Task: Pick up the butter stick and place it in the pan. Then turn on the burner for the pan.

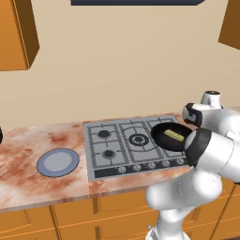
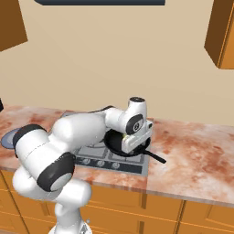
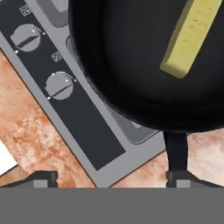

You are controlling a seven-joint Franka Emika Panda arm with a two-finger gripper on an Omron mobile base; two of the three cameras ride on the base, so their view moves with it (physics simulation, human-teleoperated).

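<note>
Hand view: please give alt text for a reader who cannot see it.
A pale-yellow butter stick lies inside the black pan, seen from close above. The open gripper hovers over the stove's front edge, where two round knobs sit on the dark control strip beside the reddish counter.

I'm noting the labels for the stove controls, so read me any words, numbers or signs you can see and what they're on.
No readable words or numbers anywhere.
Small square markings beside the knobs on the stove panel: too small and blurred to read.
Faint embossed marks on the butter stick in the pan: unreadable.
</note>
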